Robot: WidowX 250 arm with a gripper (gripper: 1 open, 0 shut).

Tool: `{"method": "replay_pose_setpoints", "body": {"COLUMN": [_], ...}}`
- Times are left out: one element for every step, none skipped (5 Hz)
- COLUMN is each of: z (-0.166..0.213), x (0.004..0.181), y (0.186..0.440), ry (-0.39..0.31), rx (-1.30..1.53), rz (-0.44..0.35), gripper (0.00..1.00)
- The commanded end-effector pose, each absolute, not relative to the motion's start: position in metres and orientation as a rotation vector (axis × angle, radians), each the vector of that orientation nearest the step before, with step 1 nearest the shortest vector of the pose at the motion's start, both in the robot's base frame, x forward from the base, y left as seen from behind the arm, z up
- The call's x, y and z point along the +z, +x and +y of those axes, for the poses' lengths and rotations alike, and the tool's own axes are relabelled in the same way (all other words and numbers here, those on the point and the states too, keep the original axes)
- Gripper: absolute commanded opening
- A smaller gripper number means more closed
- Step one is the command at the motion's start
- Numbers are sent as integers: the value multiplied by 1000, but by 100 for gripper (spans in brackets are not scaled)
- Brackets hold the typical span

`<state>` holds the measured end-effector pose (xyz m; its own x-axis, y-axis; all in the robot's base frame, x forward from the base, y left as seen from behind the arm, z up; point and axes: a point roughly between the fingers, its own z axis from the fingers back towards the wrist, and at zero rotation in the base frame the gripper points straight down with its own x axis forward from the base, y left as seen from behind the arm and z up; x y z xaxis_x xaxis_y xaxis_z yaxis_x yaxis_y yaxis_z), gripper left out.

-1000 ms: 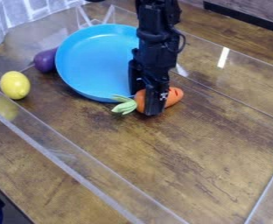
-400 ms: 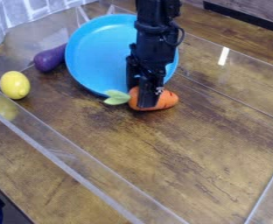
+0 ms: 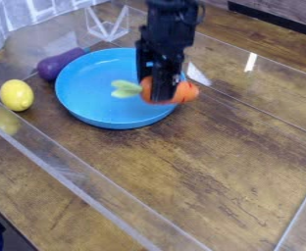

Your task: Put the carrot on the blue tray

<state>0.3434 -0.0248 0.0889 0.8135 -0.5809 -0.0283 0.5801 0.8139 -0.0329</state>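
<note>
Across the lower and right parts of the camera view, the brown wooden table presents a wood-grained surface with pale reflections. A clear panel edge runs diagonally over its left side.

Next in size, the round blue tray sits in the upper left part of the view, its shallow rim raised. Part of its far side is hidden behind the black robot arm, which reaches down from the top of the view.

At the lower end of the arm, the black tool is noted as gripping the carrot, its fingers closed about the orange body. Motion blur softens the outline of the fingers.

The carrot is at the right-hand part of the tray as seen by the camera, with its orange end reaching toward the rim and its light green leafy end pointing left, over the blue surface. Whether its underside touches the tray cannot be determined from this angle.

The yellow lemon lies to the left of the tray, apart from it. The purple eggplant-like object is found just beside the tray's upper left rim; whether the two touch cannot be confirmed.
</note>
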Motion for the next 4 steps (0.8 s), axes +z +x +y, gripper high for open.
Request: {"method": "replay_pose_setpoints", "body": {"z": [-2,22,29,31], "x": [132,152,160,156], "y": [357,366,385,400], "ry": [30,65,80,85], "rx": [-568,-505,-532,-580], "rz": [-47,-66,-80,-75], "gripper": [0,0,0,0]}}
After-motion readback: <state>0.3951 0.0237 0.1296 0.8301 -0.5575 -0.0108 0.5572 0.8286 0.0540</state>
